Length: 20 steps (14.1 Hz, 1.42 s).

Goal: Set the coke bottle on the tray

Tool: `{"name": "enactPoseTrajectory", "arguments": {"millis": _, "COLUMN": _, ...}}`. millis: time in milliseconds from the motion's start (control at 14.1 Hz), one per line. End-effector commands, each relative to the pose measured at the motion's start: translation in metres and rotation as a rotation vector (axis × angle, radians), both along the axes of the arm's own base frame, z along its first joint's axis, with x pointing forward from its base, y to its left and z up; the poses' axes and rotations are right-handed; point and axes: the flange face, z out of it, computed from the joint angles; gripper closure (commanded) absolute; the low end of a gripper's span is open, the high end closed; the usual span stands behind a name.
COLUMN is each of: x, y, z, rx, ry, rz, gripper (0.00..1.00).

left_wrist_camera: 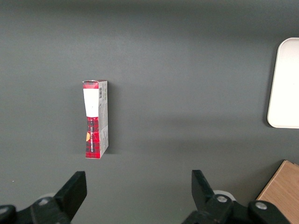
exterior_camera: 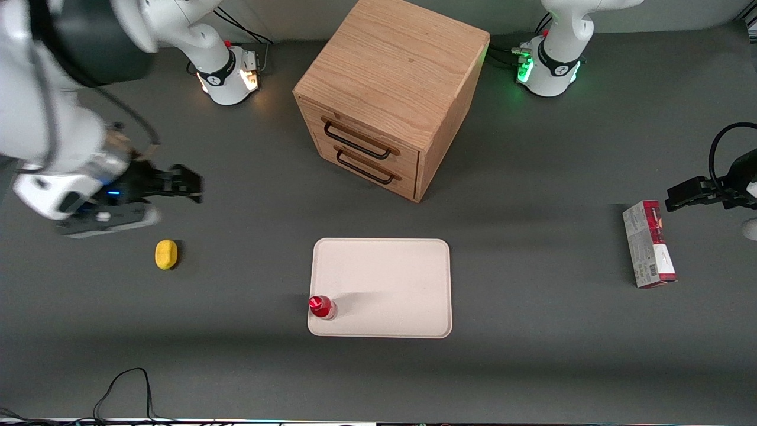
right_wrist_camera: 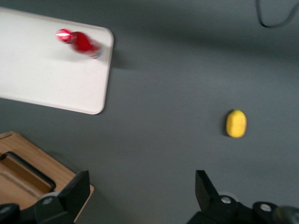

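Standing coke bottle (exterior_camera: 322, 307) on tray (exterior_camera: 390, 278) corner, gripper (right_wrist_camera: 140, 193) jaws apart, carton (left_wrist_camera: 96, 119) only L-wrist/front

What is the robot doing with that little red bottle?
Right now nothing is holding it. The coke bottle stands upright on a corner of the tray, the corner nearest the front camera and toward the working arm's end. The arm's tool is open and empty, up in the air well away from the tray, above the table near a small yellow object. So the bottle looks already placed.
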Motion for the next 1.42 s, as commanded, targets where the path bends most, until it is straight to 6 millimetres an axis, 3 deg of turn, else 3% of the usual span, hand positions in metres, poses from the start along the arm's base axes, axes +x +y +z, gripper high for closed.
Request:
{"name": "enactPoseTrajectory", "arguments": {"millis": 0, "x": -0.031, "y": -0.048, "z": -0.005, "rx": 0.020, "ry": -0.032, "rz": 0.014, "gripper": 0.00}}
{"name": "enactPoseTrajectory", "arguments": {"millis": 497, "x": -0.042, "y": -0.120, "z": -0.010, "rx": -0.023, "ry": -0.023, "rz": -0.057, "gripper": 0.00}}
{"name": "enactPoseTrajectory", "arguments": {"millis": 1277, "x": -0.041, "y": -0.129, "z": -0.003, "rx": -0.040, "ry": -0.030, "rz": -0.163, "gripper": 0.00}}
{"name": "enactPoseTrajectory", "arguments": {"millis": 1348, "x": -0.041, "y": -0.137, "z": -0.003, "rx": -0.039, "ry": -0.029, "rz": -0.174, "gripper": 0.00}}
